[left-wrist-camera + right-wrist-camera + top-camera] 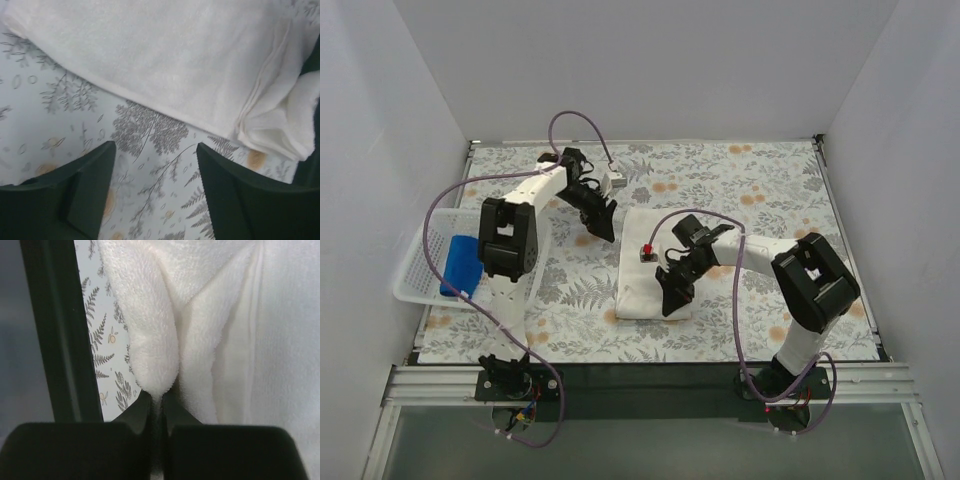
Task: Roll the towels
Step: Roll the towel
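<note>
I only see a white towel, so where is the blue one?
In the top view, the blue towel sits inside the white basket at the left edge of the table, just left of the left arm.

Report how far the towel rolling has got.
Done, it seems: the blue towel sits as a compact bundle in the basket. In hand: the right gripper is shut on a pinched fold of the white towel, which lies mostly flat; the left gripper is open beside it. Left: rolling the white towel.
</note>
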